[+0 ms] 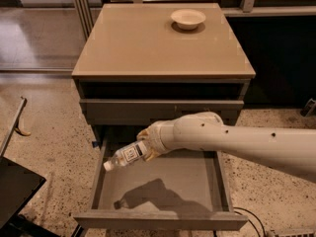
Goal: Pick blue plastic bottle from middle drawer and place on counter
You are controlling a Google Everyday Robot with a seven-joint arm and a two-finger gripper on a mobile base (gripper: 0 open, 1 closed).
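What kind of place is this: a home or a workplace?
Probably an office or lab space, not a home: speckled hard floor, metal-framed partitions, a lone drawer cabinet. The gripper holds the blue plastic bottle over the middle drawer.

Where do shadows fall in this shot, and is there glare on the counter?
Camera view: the blue plastic bottle, held by the gripper above the middle drawer, casts a dark shadow on the drawer floor, apart from itself; the white bowl throws a small shadow on its near side; the counter shows a soft even sheen, no hard glare.
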